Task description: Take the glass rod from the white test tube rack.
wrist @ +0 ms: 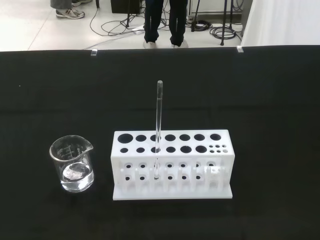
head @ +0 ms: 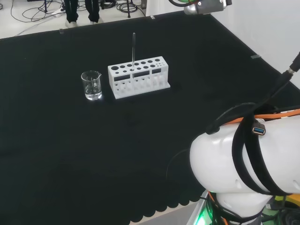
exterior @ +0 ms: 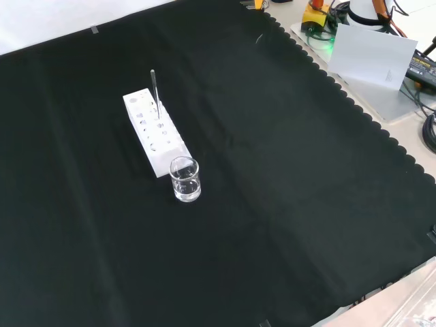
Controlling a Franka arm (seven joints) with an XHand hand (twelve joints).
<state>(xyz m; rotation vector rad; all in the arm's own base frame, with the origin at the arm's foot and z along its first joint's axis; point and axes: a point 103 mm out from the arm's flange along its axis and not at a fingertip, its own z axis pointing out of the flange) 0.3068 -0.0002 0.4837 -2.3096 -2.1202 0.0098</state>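
In the head view a small clear beaker (head: 92, 85) stands on the black-clothed worktop (head: 70, 154), with the white test tube rack (head: 138, 76) just beside it at its 3 o'clock. The glass rod (head: 133, 51) stands upright in a hole of the rack's near row, left of the rack's middle. Whether the robot hand is spread or closed cannot be told.

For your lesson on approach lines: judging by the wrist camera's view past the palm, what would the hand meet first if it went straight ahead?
Probably the bare black-clothed worktop, though depth is unclear.
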